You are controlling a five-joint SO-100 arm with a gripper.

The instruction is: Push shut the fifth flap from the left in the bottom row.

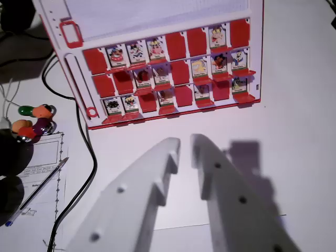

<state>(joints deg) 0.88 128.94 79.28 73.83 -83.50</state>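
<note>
A red and white flap board [163,23] lies on the white table, with three rows of small flaps. In the row nearest me, several flaps stand up showing cartoon faces, such as the fourth from the wrist view's left [165,97] and the sixth [202,92]. The fifth flap [184,95] shows plain red with no picture. My gripper [185,144] hovers in front of the board's near edge, roughly in line with that fifth flap and clear of it. Its white fingers [157,173] are a narrow gap apart with nothing between them.
A black cable [86,157] runs down the wrist view's left past the board's corner. A pen [37,191] lies on a printed sheet [44,157]. A colourful toy [34,123] sits beside a dark object at the left edge.
</note>
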